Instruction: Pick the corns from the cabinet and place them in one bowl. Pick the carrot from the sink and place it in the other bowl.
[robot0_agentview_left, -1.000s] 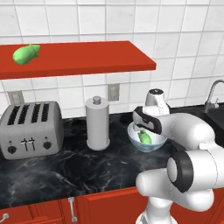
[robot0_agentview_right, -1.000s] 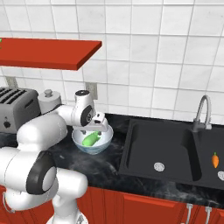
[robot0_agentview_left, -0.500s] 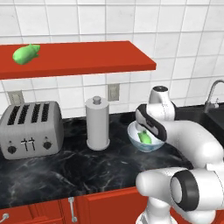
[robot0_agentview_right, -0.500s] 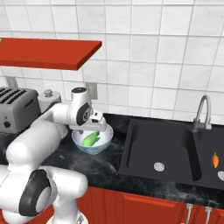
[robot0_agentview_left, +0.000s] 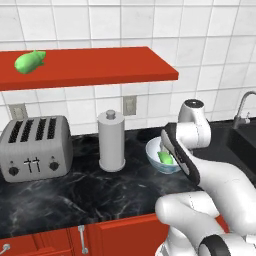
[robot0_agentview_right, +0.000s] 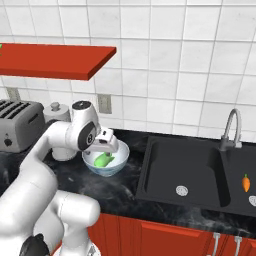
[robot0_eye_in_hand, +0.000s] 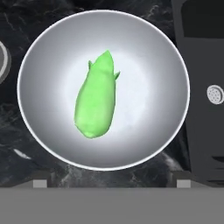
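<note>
One green corn (robot0_eye_in_hand: 96, 103) lies in the pale glassy bowl (robot0_eye_in_hand: 43, 144) on the black counter, also seen as the corn (robot0_agentview_left: 165, 158) (robot0_agentview_right: 103, 160) in the bowl (robot0_agentview_left: 152, 150) (robot0_agentview_right: 120, 152). My gripper (robot0_agentview_right: 107, 142) (robot0_eye_in_hand: 111, 183) hangs straight above that bowl, open, with nothing between its fingertips (robot0_eye_in_hand: 39, 181). A second corn (robot0_agentview_left: 29, 61) rests at the left end of the red cabinet shelf (robot0_agentview_left: 100, 65) (robot0_agentview_right: 55, 59). The orange carrot (robot0_agentview_right: 246, 183) lies in the right basin of the black sink (robot0_agentview_right: 185, 170). The other bowl is out of view.
A silver toaster (robot0_agentview_left: 30, 147) and a tall grey canister (robot0_agentview_left: 111, 141) stand on the counter left of the bowl. A curved tap (robot0_agentview_right: 230, 127) rises behind the sink. Red cupboard doors (robot0_agentview_left: 115, 232) run below the counter edge.
The hand has lifted a little above the bowl and the arm's elbow has swung. The corn stays in the bowl, and the jaws stand slightly wider.
</note>
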